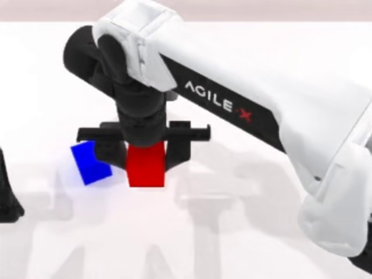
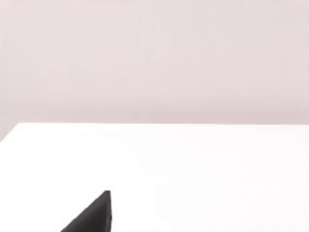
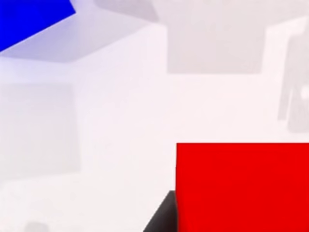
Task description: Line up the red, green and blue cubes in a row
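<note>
Two of the three cubes show here: the small, plain matte bright red cube (image 1: pixel 145 167) and the deep blue matte cube (image 1: pixel 90 163), both over the smooth white bench (image 1: pixel 244 232); no green cube appears in any view. The right arm, white-shelled with black joints and the AgileX name on its side, reaches in from the right edge of the top view across to the left of centre, and its black two-fingered right claw (image 1: pixel 146 152) points down with one finger at each side of the red cube — the fingers are clamped on it, the cube filling the gap between them. Whether the red cube rests on the bench or hangs just above it cannot be told. The blue cube lies just beside the red one on its left in the top view, turned at an angle to it, a narrow strip of white between them. In the right wrist view the red cube (image 3: pixel 241 186) fills much of the near field with a dark finger (image 3: pixel 161 215) against its side, and a corner of the blue cube (image 3: pixel 29 19) shows farther off. The left arm sits at the far left edge of the top view — only a dark piece of it shows there, and the left wrist view gives one black fingertip (image 2: pixel 91 215) over bare bench, so whether the left claw is apart or together cannot be told.
</note>
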`<state>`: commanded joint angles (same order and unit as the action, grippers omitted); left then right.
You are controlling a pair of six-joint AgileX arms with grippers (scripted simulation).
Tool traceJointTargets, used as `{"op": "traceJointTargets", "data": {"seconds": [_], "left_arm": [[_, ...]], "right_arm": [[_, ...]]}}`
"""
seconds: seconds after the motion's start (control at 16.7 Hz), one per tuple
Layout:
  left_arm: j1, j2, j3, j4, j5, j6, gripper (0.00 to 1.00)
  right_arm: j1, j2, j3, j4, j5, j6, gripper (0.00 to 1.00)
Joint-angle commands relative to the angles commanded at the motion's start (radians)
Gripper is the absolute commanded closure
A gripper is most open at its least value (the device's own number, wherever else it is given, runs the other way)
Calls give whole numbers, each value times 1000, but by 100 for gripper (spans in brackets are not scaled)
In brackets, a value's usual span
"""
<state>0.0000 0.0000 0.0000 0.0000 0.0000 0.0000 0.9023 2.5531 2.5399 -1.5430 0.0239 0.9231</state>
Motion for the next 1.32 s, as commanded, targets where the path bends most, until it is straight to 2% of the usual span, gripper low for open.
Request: {"op": "traceJointTargets", "data": {"seconds": [0.3, 0.72, 1.02, 1.32], "left_arm": [[0, 0, 0, 0, 0, 0, 0], [0, 0, 0, 0, 0, 0, 0], [0, 0, 0, 0, 0, 0, 0], [0, 0, 0, 0, 0, 0, 0]], "right_arm": [[-4, -11, -43, 42, -1, 0, 100], [1, -34, -323, 287, -1, 2, 100], [3, -36, -345, 309, 0, 3, 100], [3, -36, -345, 309, 0, 3, 62]]}}
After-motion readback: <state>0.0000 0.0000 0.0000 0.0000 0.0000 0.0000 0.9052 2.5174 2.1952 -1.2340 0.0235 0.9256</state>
